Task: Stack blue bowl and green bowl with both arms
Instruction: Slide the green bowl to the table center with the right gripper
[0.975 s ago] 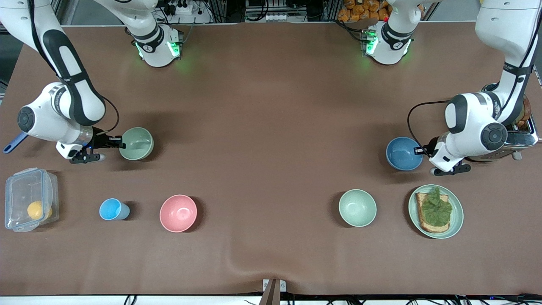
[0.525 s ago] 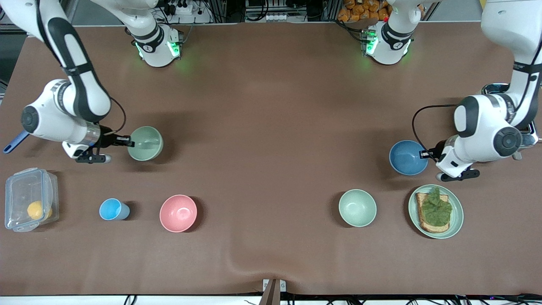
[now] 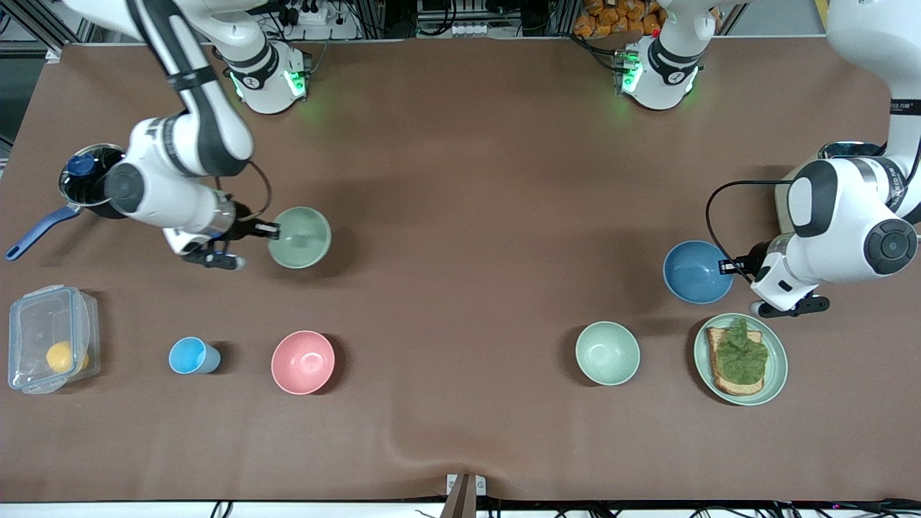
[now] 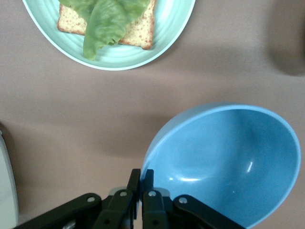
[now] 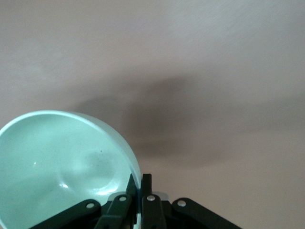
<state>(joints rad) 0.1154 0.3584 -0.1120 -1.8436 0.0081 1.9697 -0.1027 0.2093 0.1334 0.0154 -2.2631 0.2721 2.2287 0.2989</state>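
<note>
Since a sec ago both bowls have shifted: green bowl [image 3: 300,237] has travelled toward table centre with my right gripper [image 3: 271,230], and blue bowl [image 3: 697,271] has slid a bit nearer the front cam with my left gripper [image 3: 728,267].

Right gripper: fingers pinched tight on the green bowl's rim, at the bowl's 9 o'clock in the front view. Right wrist view shows the two fingers clamped either side of the wall, bowl [image 5: 66,162] lifted off the brown table [image 5: 214,71], its shadow cast on the cloth. Bowl hangs over open table, up toward 12 from the pink bowl [image 3: 303,362].

Left gripper: also clamped shut, on the blue bowl's rim at its 3 o'clock. Left wrist view has the fingers nipping the rim, bowl [image 4: 228,162] tilted, interior empty. It's well above the table, w/ the mint plate [image 3: 776,374] carrying toast [image 3: 725,374] & lettuce [image 3: 741,354] close by toward 5 o'clock in the front view; same plate [image 4: 162,38] shows in the left wrist view.

Elsewhere: pale mint bowl [image 3: 607,352] beside the plate, light-blue cup [image 3: 191,355] beside the pink bowl, clear lidded box [image 3: 49,338] w/ a yellow item at the right arm's end, pot w/ blue handle [image 3: 79,183] near my right arm.
</note>
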